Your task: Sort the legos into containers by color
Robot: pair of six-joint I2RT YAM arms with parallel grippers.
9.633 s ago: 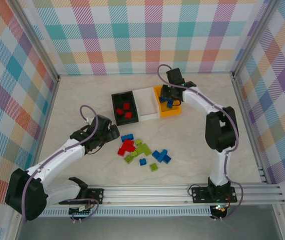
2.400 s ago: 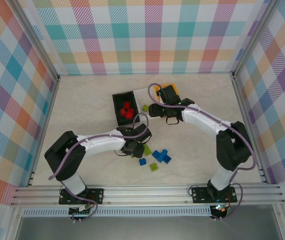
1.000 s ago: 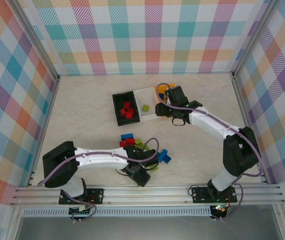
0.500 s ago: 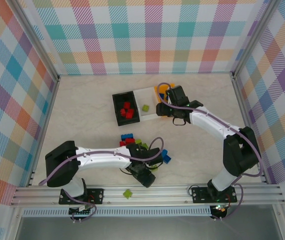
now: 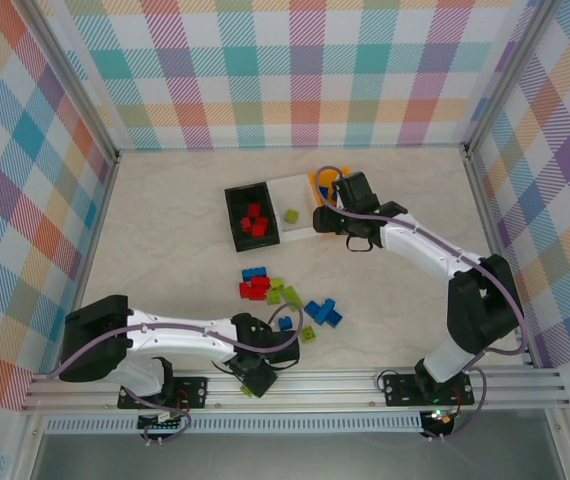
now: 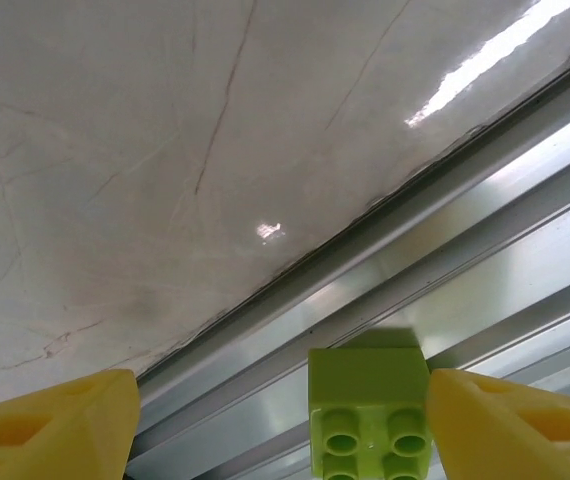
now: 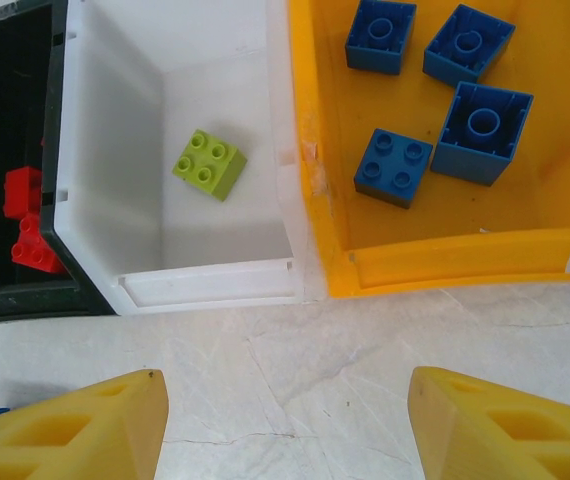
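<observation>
The left hand (image 6: 281, 400) has swung back to the six-o'clock rail (image 6: 525, 230), spread around a stray green lego (image 6: 369, 410) there. It likely belongs in the white bin (image 7: 205, 280). The right hand (image 7: 285, 385) hangs spread near the bins.

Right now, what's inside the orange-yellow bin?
Four blue bricks lie in the orange-yellow bin. From above, the right arm covers most of it, but part of its far end shows.

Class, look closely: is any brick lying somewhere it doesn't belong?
Yes. One lime green brick lies on the metal rail at the near edge of the table, off the work surface, inside the open left pincer.
</observation>
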